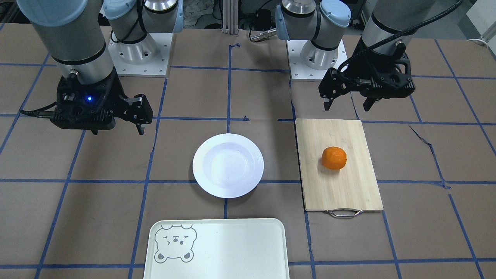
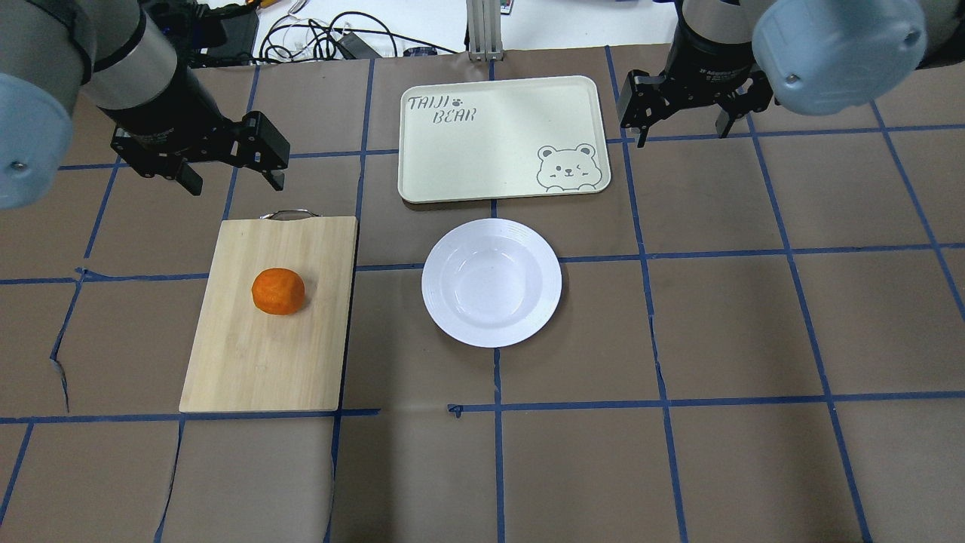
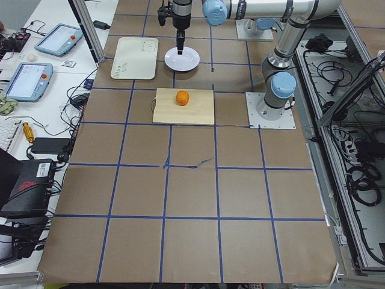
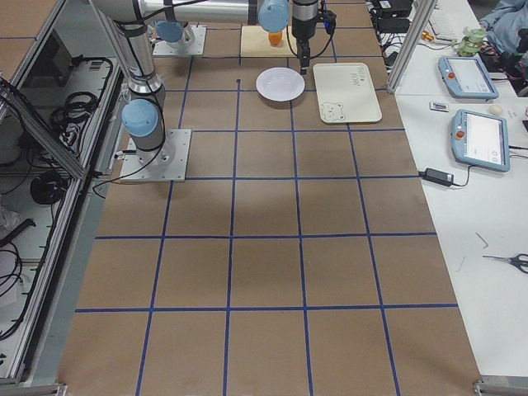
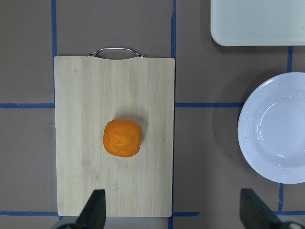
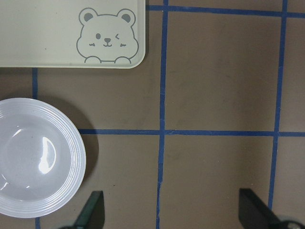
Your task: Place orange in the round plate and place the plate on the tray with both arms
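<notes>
Board holds orange, apart from left hand.

We see silver-grey arms with pale-blue joint caps and screwed white base plates. A ribbed black cable reaches the black left tool; a blue light dots the right tool.

A robotics lab: the left arm and right arm stand bolted on metal base plates to a table papered brown and gridded with blue tape, cable bundles trail along its edge, and teach pendants lie on a white side bench
</notes>
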### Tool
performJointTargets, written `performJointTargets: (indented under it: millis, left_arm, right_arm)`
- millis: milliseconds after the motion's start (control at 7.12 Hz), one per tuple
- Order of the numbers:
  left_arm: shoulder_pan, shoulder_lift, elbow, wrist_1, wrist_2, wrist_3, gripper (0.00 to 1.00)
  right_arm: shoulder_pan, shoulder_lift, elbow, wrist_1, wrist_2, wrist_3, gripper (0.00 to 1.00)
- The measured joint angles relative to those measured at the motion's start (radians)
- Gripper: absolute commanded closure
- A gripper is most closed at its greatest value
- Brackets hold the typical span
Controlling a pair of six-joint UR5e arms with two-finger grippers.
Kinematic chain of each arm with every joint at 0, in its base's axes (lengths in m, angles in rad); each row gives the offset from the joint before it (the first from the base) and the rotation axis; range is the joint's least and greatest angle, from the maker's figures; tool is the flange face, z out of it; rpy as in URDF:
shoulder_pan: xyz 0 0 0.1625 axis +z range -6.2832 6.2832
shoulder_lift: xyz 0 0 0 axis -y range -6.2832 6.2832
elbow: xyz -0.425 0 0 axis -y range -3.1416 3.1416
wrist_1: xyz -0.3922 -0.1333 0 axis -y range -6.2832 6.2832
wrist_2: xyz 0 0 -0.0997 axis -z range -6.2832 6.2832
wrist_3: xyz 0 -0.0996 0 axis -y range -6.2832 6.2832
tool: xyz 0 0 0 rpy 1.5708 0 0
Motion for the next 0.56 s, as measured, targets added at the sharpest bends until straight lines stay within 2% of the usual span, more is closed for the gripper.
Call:
performJointTargets:
  millis: [561]
  left_arm:
    - [0.001, 0.000, -0.001, 0.001, 0.001, -0.001, 0.00]
  right_arm:
    - [-0.008, 0.000, 0.000, -0.001, 0.002, 0.001, 0.00]
